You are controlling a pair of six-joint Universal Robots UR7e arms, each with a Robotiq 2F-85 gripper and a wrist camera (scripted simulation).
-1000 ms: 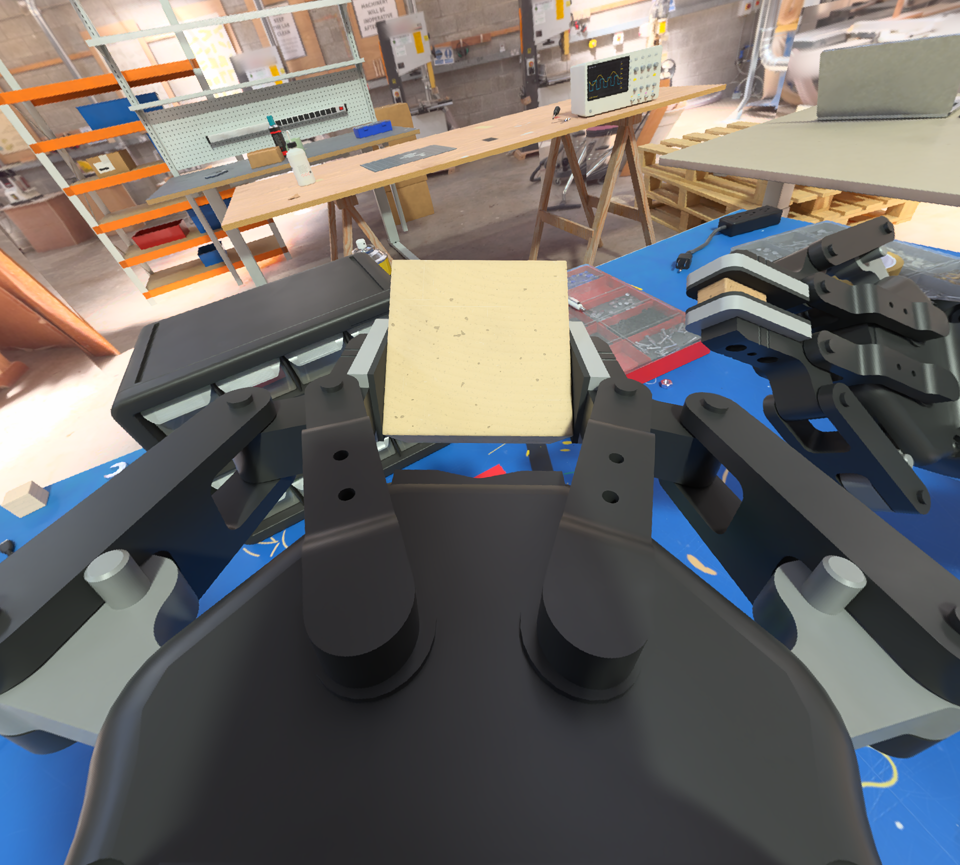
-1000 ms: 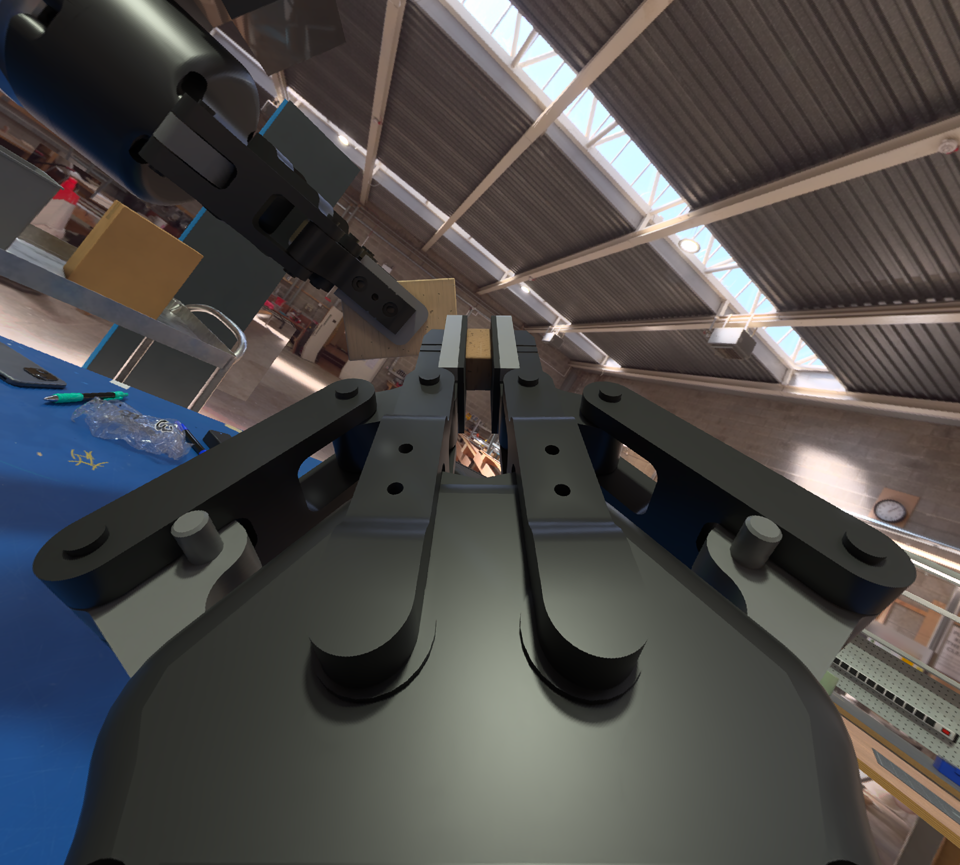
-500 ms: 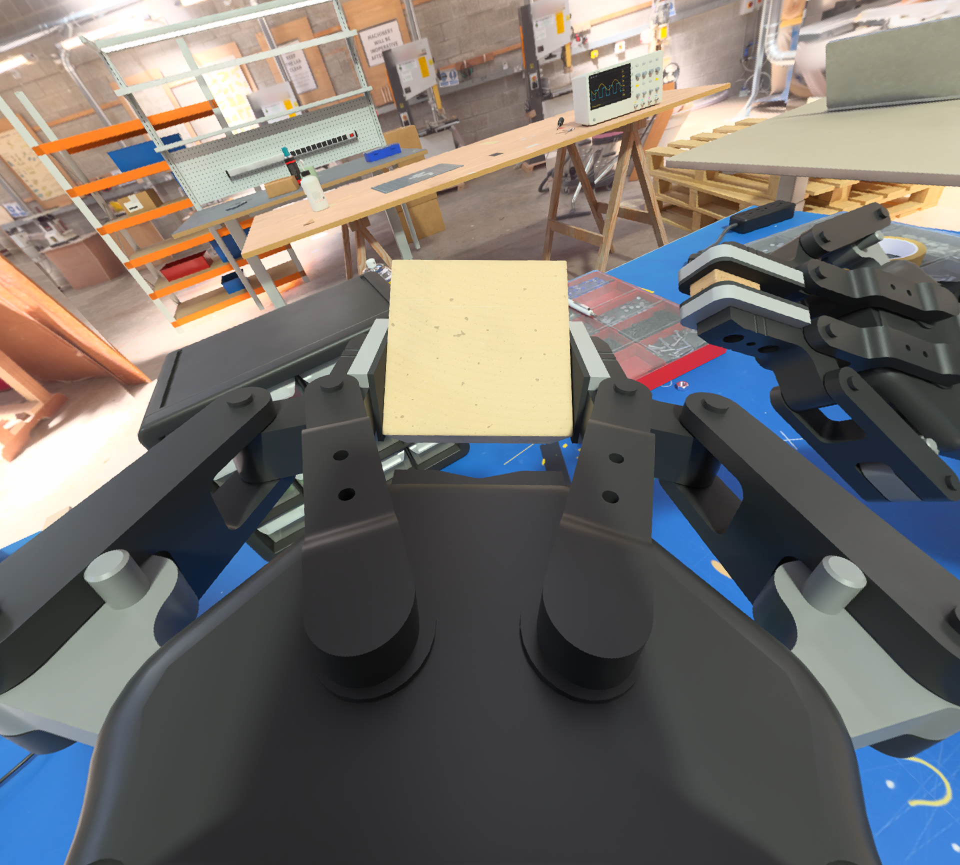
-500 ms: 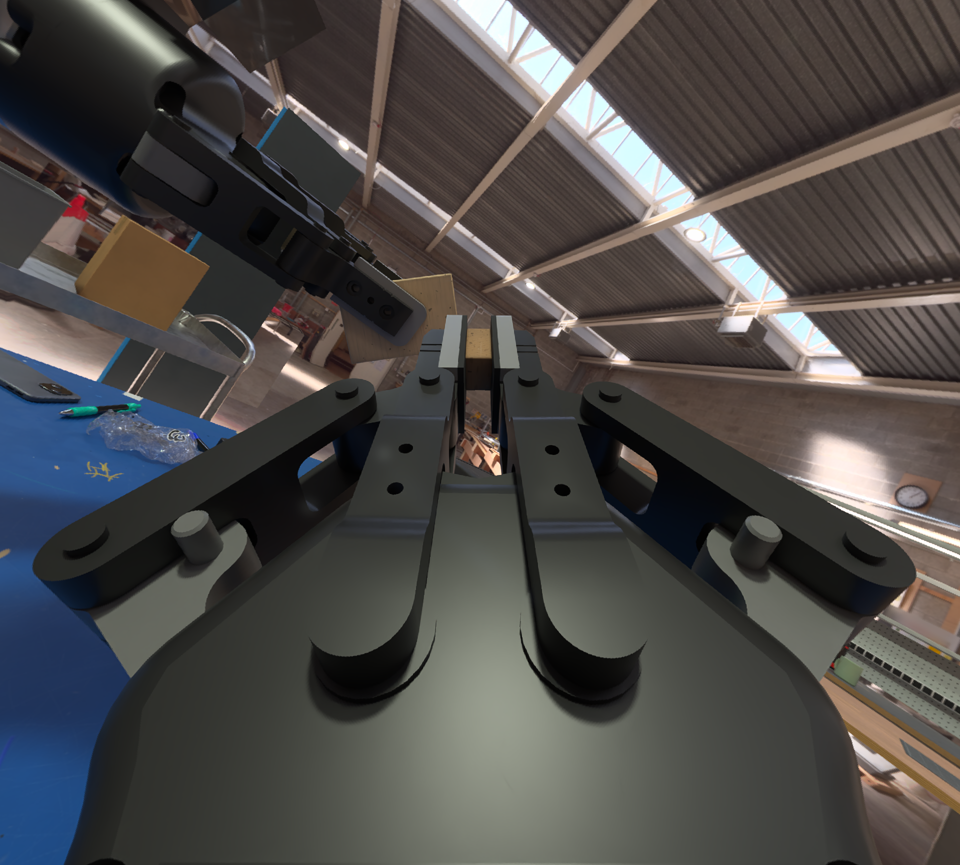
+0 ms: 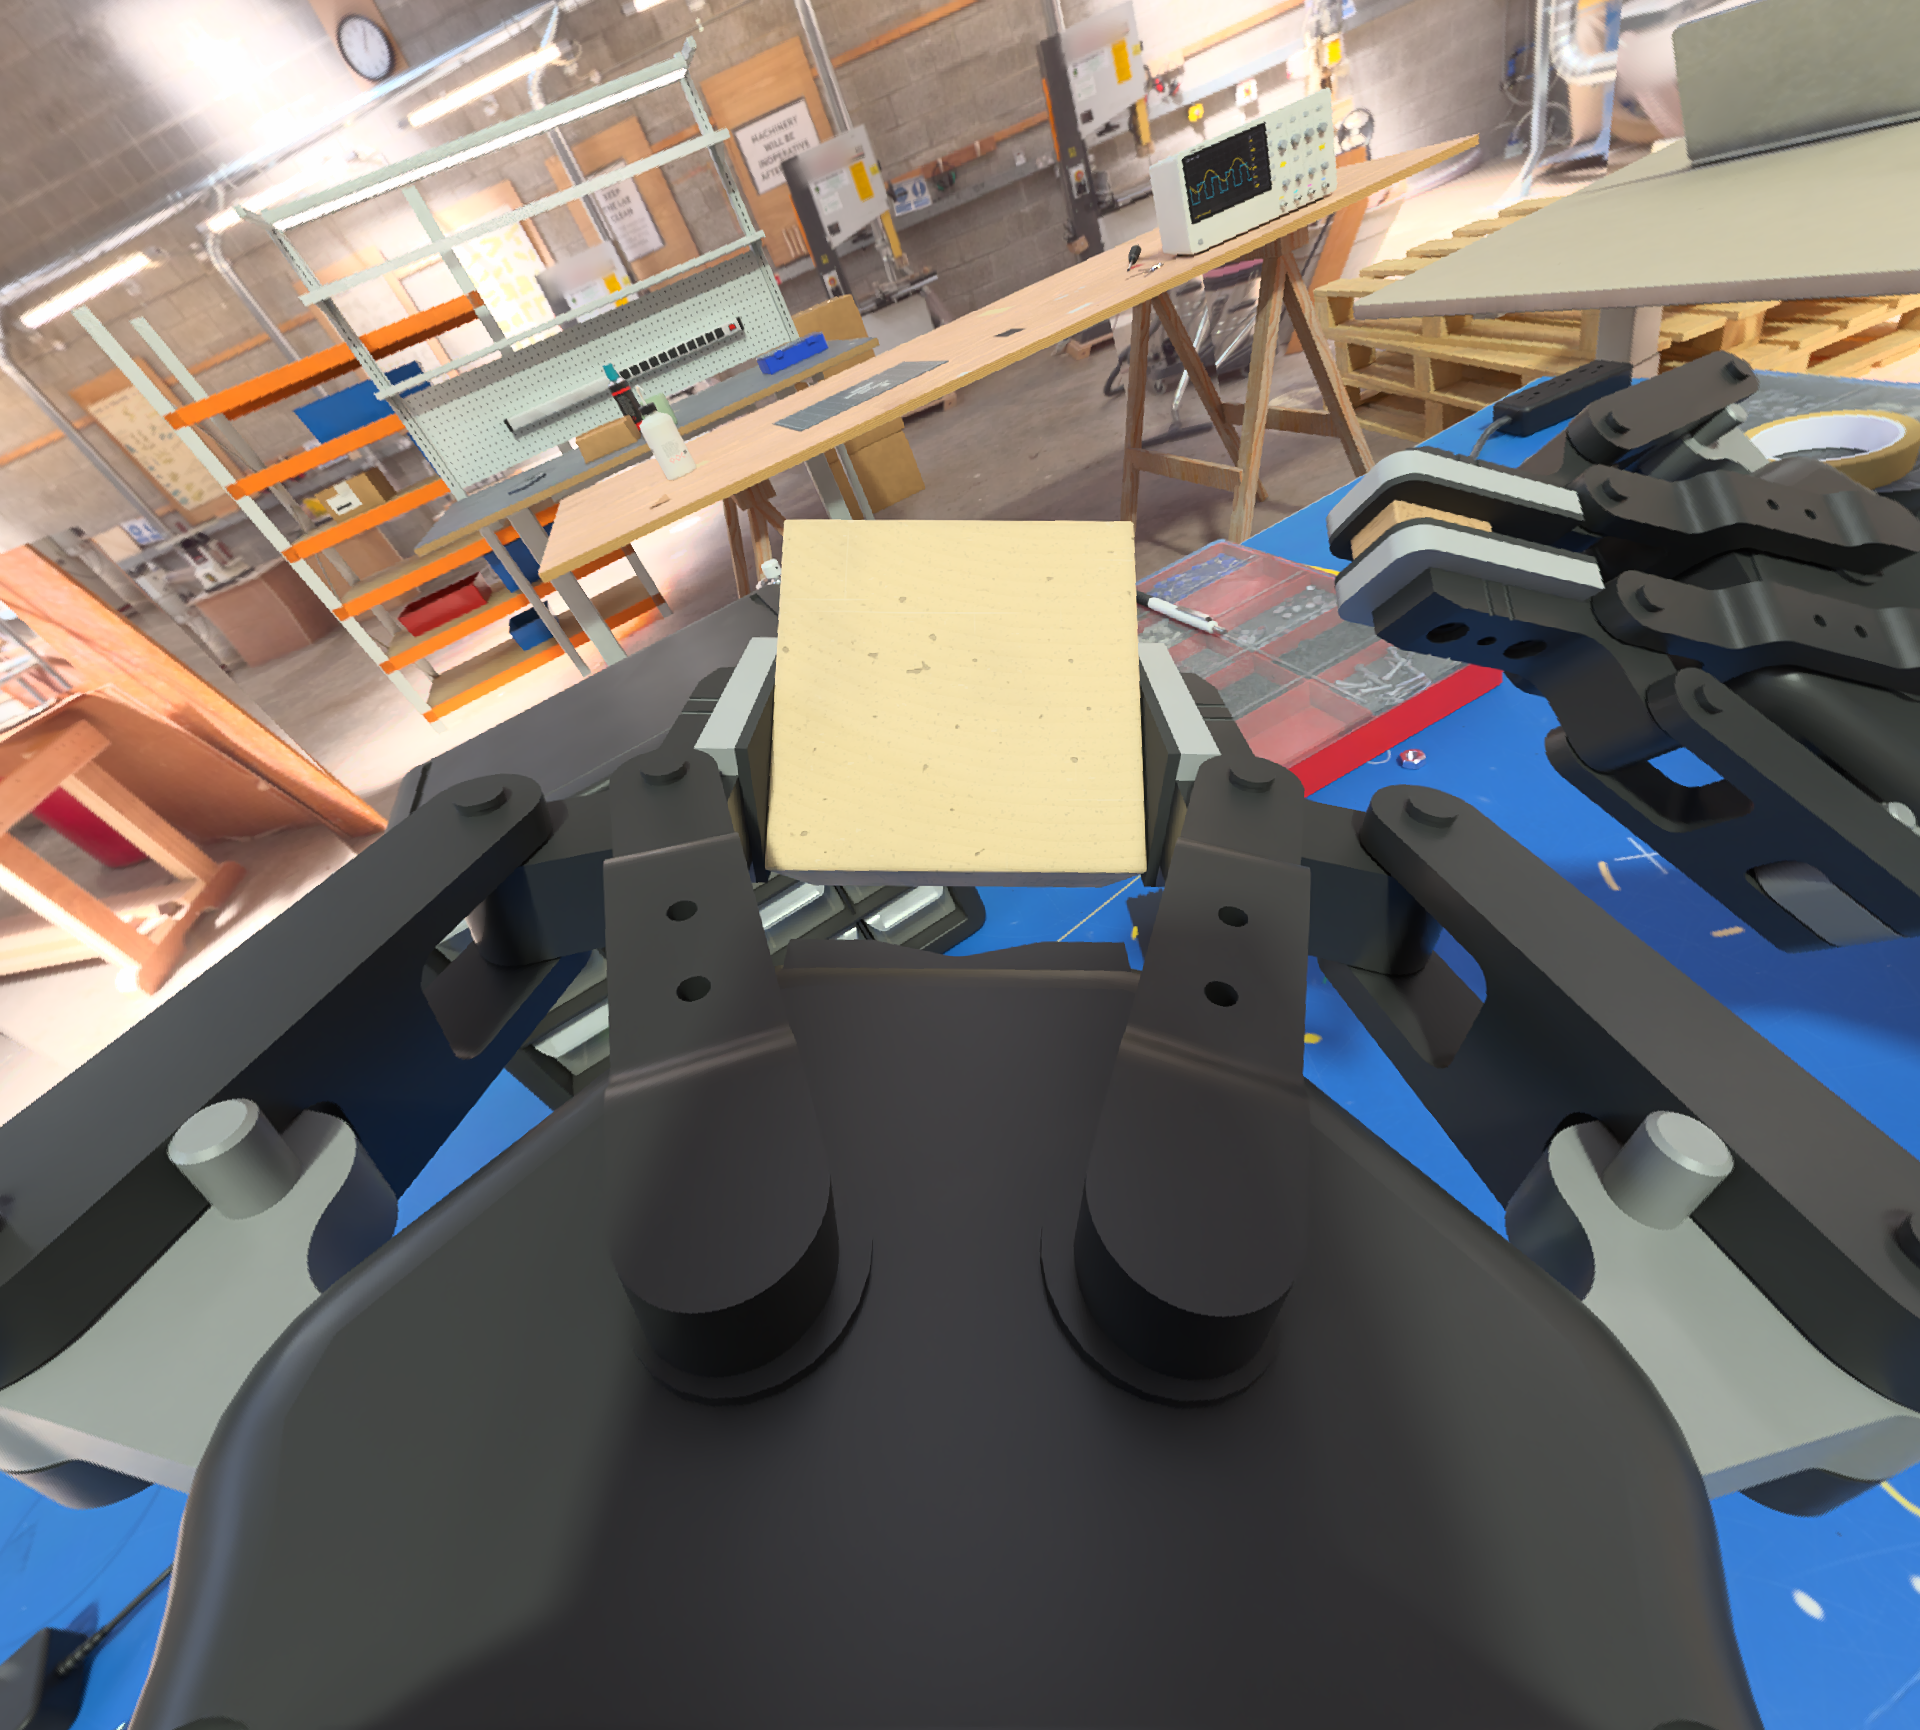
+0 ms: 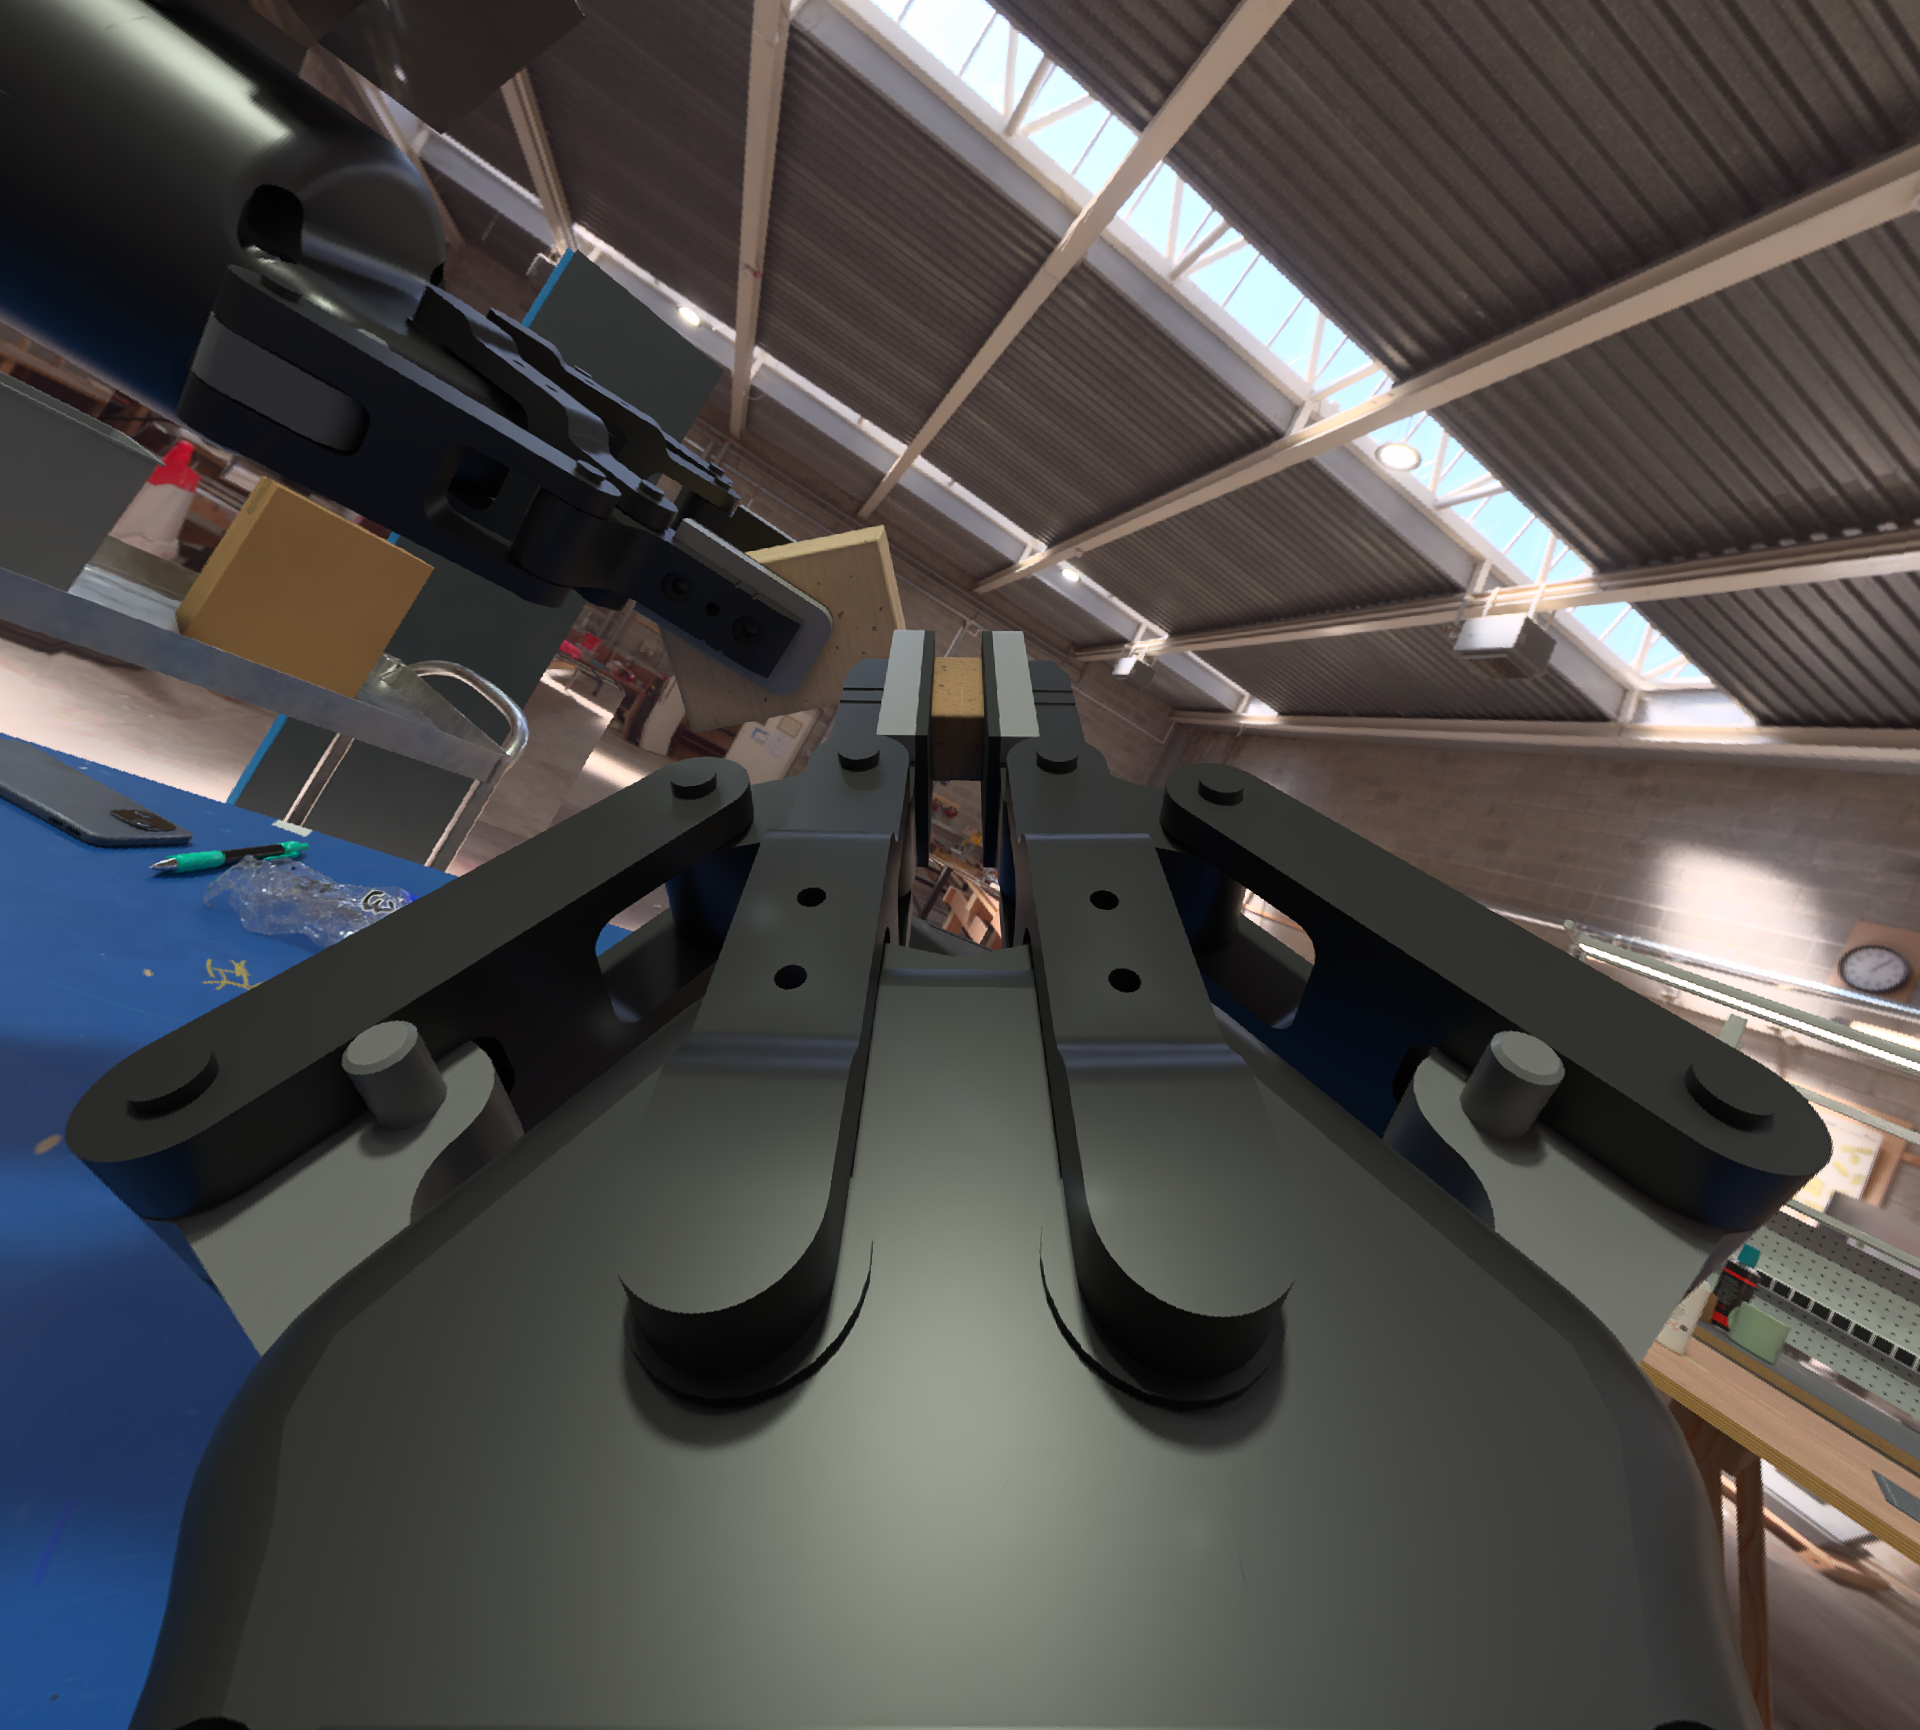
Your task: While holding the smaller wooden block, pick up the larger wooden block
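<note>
right gripper (image 5: 1382, 563) crowds the right; drawer cabinet (image 5: 582, 745) sits low on the left

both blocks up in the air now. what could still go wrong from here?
1. The left gripper grips the larger wooden block only along its two side edges, so it might pivot or slip.
2. The right gripper pinches the smaller wooden block right at the pad tips; a jolt could drop it.
3. The grippers sit close together, so a careless swing may knock them.
</note>
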